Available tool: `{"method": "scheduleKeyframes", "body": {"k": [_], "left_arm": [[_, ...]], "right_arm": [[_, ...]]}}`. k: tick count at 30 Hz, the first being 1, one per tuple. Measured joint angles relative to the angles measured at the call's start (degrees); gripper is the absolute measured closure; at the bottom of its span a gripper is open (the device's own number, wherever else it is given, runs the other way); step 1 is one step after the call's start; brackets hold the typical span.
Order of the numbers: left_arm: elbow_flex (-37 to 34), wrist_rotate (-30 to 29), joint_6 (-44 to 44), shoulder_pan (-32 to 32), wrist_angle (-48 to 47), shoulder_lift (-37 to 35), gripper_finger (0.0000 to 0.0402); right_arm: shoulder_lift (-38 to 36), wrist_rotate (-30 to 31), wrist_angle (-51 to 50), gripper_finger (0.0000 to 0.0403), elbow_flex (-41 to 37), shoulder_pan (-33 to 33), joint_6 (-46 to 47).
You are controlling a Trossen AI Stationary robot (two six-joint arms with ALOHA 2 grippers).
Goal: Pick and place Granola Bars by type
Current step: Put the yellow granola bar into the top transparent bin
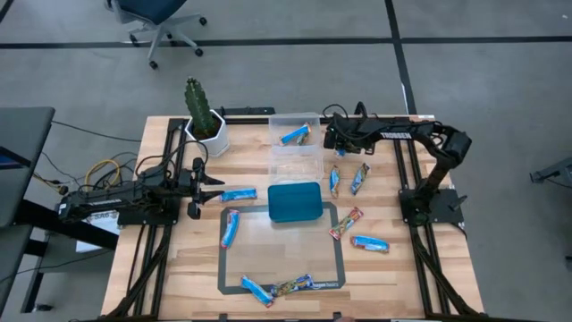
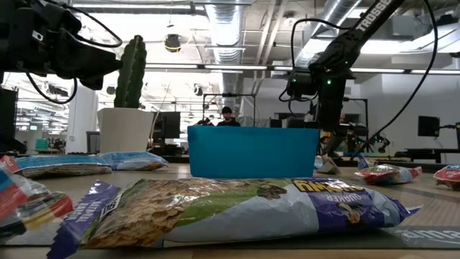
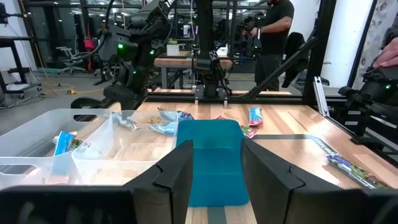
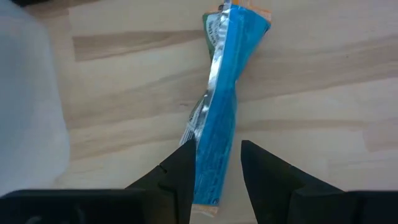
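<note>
My right gripper point(image 4: 217, 155) point(image 1: 336, 143) hovers beside the clear bins point(image 1: 296, 165), part open over a blue granola bar point(image 4: 224, 93) that the arm hides in the high view. One blue bar point(image 1: 295, 134) lies in the far bin. Other bars lie flat on the table: blue ones point(image 1: 239, 194) point(image 1: 231, 228) point(image 1: 369, 242) point(image 1: 334, 182), a red one point(image 1: 347, 224), and multicoloured ones point(image 1: 295, 284) point(image 2: 237, 208). My left gripper point(image 3: 214, 149) point(image 1: 204, 183) waits part open at the table's left, pointing at the teal tray point(image 1: 295, 201). My right gripper holds its two fingers apart over the blue bar near one end point(image 4: 208, 186), coming from above. The wrapper twists at its middle point(image 4: 214, 106). The bar lies on the wood.
A potted cactus point(image 1: 204, 116) stands at the far left. A grey taped rectangle point(image 1: 279, 288) marks the table's near middle, with the teal tray on its far edge. The two clear bins point(image 3: 93, 149) sit behind the tray. People stand in the room beyond the table.
</note>
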Motion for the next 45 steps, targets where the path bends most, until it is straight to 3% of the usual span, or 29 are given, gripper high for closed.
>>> {"method": "scheduleKeyframes", "body": {"k": [15,24,29,33,45], "left_arm": [[0.00,0.00,0.07,0.00,0.00,-0.02,0.0276],[-0.02,0.01,0.06,-0.02,0.01,-0.02,0.0276],[-0.01,0.01,0.19,-0.01,0.01,-0.02,0.0276],[-0.01,0.00,0.12,0.00,0.02,0.00,0.0276],[-0.01,0.00,0.57,0.00,0.01,0.00,0.0276]], "right_arm": [[3.45,-3.19,5.94,0.0288,0.17,0.00,0.00],[3.45,-3.03,5.88,0.0362,0.15,0.69,-0.01],[3.10,-2.76,5.73,0.0383,0.11,1.08,-0.06],[1.37,-2.17,4.44,0.0383,-0.09,1.42,-0.17],[-11.65,7.69,5.16,0.0388,-0.04,2.27,-5.02]]}}
